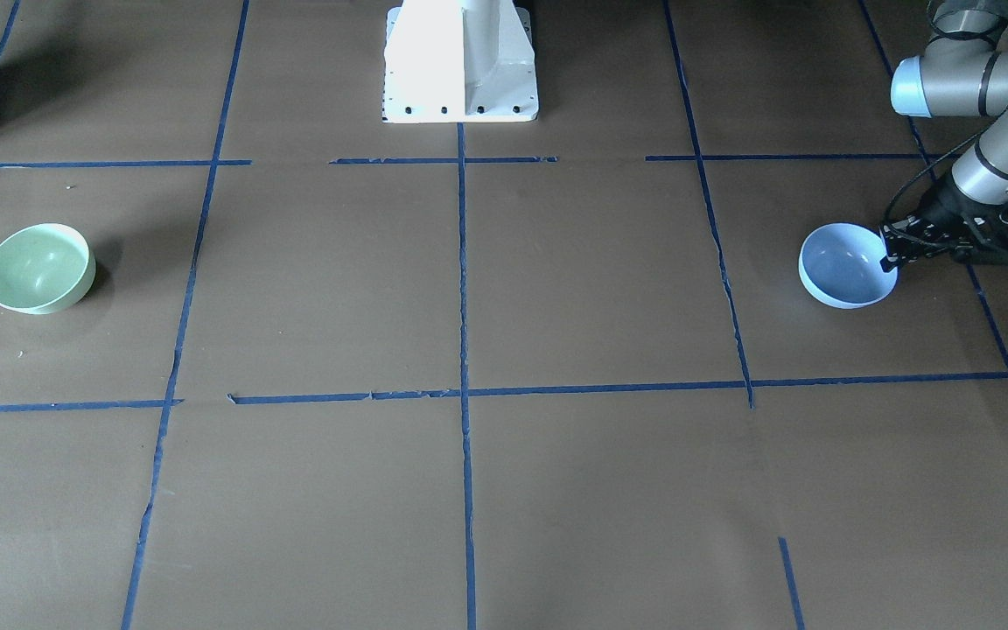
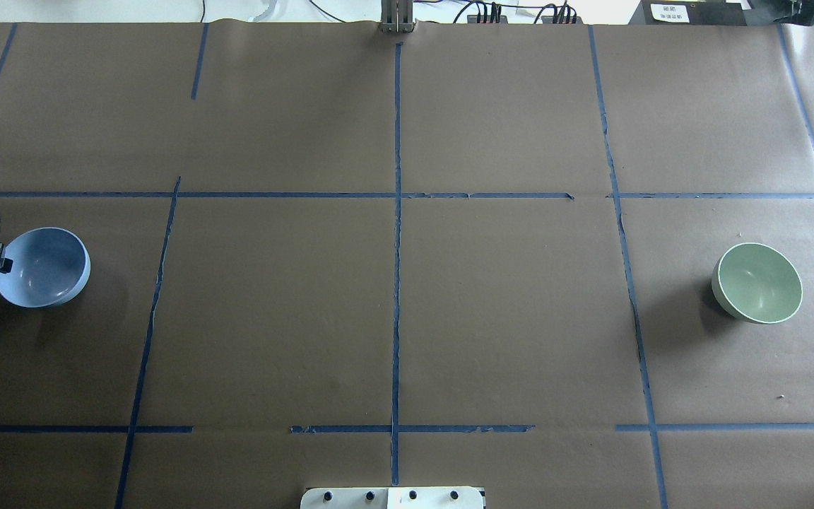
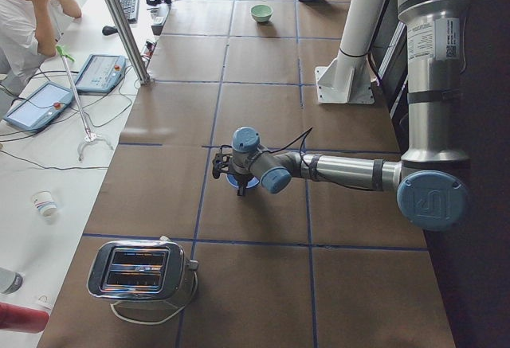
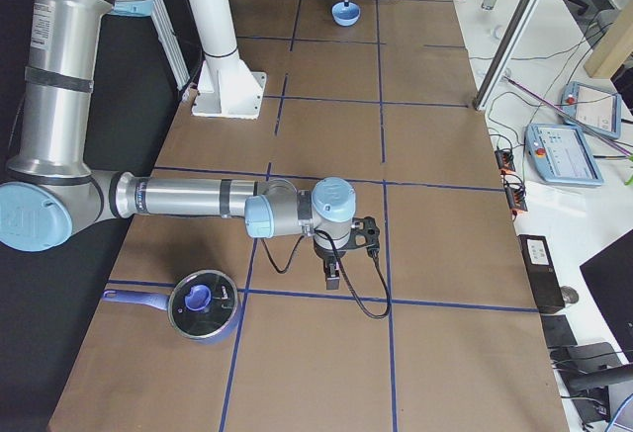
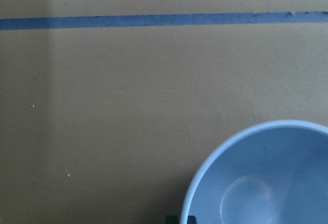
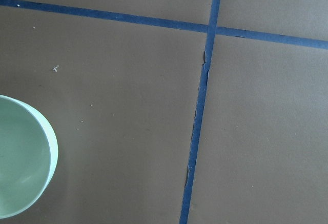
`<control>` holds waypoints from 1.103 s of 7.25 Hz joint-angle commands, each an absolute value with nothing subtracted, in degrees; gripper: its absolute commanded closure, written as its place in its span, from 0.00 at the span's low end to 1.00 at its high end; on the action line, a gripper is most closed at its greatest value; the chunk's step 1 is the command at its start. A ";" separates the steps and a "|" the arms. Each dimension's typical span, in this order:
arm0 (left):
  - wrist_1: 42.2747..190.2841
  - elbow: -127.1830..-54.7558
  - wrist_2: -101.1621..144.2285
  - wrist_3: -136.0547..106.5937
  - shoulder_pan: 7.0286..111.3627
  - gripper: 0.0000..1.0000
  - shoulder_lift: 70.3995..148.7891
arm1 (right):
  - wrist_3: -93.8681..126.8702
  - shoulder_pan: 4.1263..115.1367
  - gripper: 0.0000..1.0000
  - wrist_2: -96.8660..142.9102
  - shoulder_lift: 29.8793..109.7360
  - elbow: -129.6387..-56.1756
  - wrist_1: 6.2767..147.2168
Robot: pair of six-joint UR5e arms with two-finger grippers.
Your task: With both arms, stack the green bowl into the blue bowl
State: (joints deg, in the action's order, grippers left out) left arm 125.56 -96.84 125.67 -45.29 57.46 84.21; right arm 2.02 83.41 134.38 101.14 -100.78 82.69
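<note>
The blue bowl sits at the table's left end and also shows in the overhead view. My left gripper reaches it from the outer side, its fingers closed over the rim; in the left wrist view the fingertips straddle the bowl's rim. The green bowl stands upright and alone at the far right end. Its edge shows in the right wrist view. My right gripper hangs high above that end, pointing down; I cannot tell whether it is open.
The white pedestal base stands at the robot's edge, mid-table. A lidded pot sits beyond the green bowl. A toaster stands past the blue bowl. An operator's desk with tablets runs along the far side.
</note>
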 commanded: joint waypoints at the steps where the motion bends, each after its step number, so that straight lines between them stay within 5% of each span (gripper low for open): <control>1: 114.16 -105.60 126.74 -55.30 57.39 1.00 90.56 | 2.02 83.41 0.00 134.47 101.16 -100.81 82.62; 4: 102.62 -105.48 117.38 -76.48 40.24 1.00 111.11 | 2.11 83.41 0.00 134.56 101.16 -100.81 82.71; 6: 97.55 -96.65 108.24 -84.60 30.63 1.00 126.23 | 2.02 83.41 0.00 134.56 101.16 -100.90 82.62; 8: 97.91 -90.98 107.23 -84.90 29.53 1.00 131.22 | 2.02 83.41 0.00 134.56 101.16 -100.81 82.70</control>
State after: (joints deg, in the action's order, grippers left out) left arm 97.98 -93.98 108.31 -84.16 30.75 128.29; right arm 2.03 83.41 134.56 101.16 -100.87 82.64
